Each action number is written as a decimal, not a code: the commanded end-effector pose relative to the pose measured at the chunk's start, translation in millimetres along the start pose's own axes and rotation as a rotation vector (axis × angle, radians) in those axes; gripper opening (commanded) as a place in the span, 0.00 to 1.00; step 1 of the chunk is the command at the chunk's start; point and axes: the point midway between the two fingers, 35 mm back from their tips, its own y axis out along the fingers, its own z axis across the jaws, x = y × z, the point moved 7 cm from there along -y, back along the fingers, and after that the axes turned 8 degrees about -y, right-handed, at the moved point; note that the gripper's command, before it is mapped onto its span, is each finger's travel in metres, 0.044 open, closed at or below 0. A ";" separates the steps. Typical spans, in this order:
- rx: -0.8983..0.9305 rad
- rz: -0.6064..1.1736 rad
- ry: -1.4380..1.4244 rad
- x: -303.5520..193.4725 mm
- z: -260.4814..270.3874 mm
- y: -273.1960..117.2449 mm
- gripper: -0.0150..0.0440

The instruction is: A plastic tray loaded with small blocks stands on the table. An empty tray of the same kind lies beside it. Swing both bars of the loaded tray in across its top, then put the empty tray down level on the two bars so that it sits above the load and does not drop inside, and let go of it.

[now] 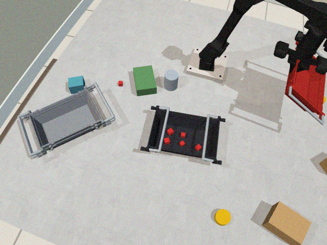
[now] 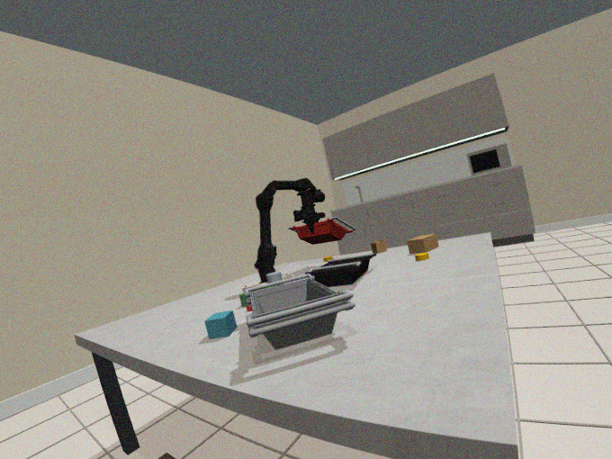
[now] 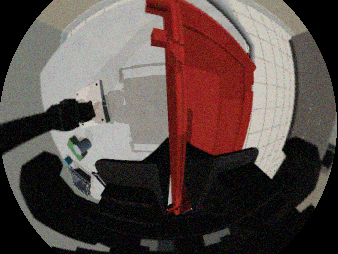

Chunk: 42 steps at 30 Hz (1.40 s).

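The loaded black tray (image 1: 213, 138) (image 2: 338, 277) stands on the table with several small red blocks (image 1: 170, 131) inside. Its left wire bar (image 1: 163, 128) and right wire bar (image 1: 206, 137) both lie across its top, inward of its ends. My gripper (image 1: 294, 70) (image 2: 311, 229) (image 3: 173, 140) is shut on one long side wall of the empty red tray (image 1: 308, 85) (image 2: 323, 233) (image 3: 215, 100). The red tray hangs roughly level, high above the table, to the right of the black tray in the top view. Its near bar (image 1: 304, 106) is swung out. The fingertips are partly hidden by the tray wall.
A grey tray (image 1: 71, 126) (image 2: 306, 329) stands at the left, bars outward. Near it are a teal block (image 1: 76, 84) (image 2: 220, 324) and a small red block (image 1: 120, 83). A green block (image 1: 144, 79) and grey cylinder (image 1: 170, 81) stand behind the black tray. A yellow disc (image 1: 222, 216) and tan box (image 1: 287, 221) lie in front.
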 end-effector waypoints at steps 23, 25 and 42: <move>-0.027 0.012 0.004 -1.3 -6.8 -11.4 0.25; -0.027 0.012 0.004 -1.3 -6.8 -11.4 0.25; -0.030 0.018 0.146 -45.0 9.8 -12.8 0.25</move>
